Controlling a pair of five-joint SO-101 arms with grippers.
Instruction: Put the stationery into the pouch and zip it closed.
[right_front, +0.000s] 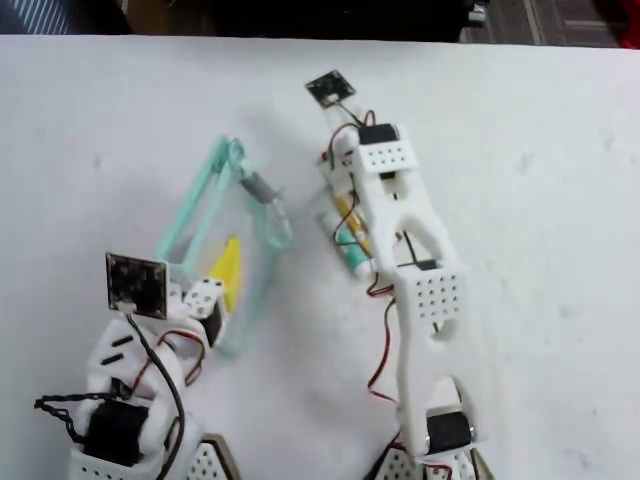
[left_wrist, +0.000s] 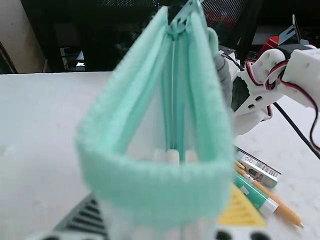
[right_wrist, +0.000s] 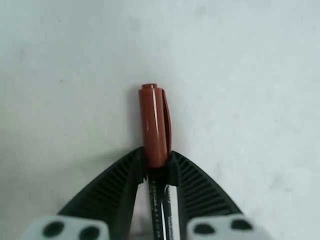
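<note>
Nearest, left gripper (right_front: 214, 308): jaws look clamped on the pouch (left_wrist: 150, 187) end, mouth held open, long axis running away toward the zip pull (left_wrist: 184, 12). Green pen (left_wrist: 252, 194) and pencil (left_wrist: 281, 211) lie on the desk (right_wrist: 240, 75) just beside. Farther out, right gripper (right_wrist: 156, 166) jaws pinch the brown-capped marker (right_wrist: 155, 120), cap pointing out from the wrist. We judge: loading step; next, align marker with the mouth.

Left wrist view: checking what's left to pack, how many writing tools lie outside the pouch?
2, side by side beside the pouch: green-and-white pen, orange pencil. Others may be hidden.
</note>
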